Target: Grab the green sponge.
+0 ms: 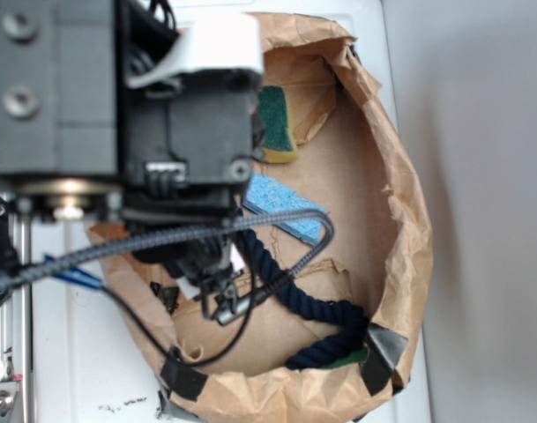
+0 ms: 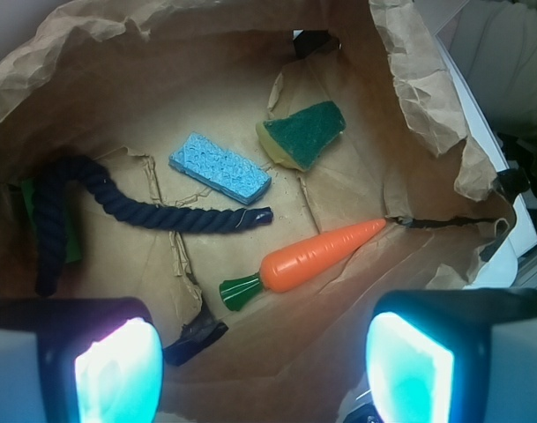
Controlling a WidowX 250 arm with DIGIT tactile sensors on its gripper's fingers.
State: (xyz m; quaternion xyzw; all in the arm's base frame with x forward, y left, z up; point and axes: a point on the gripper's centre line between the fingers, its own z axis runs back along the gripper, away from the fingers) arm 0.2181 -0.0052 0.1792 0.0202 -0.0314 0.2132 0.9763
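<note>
Gripper (image 2: 264, 366) jaws spread wide, holding nothing, hovering well apart from green sponge (image 2: 303, 133)

The bin's wall (image 2: 162, 53) is crinkly brown paper, matt, held with shiny black tape (image 2: 197, 337). The green sponge (image 2: 305, 132) has a rough scouring top over soft yellow foam. The blue sponge (image 2: 220, 166) looks porous and dimpled. The rope (image 2: 153, 211) is dark twisted cord, and the carrot (image 2: 316, 256) seems like smooth, slightly glossy plastic.
</note>
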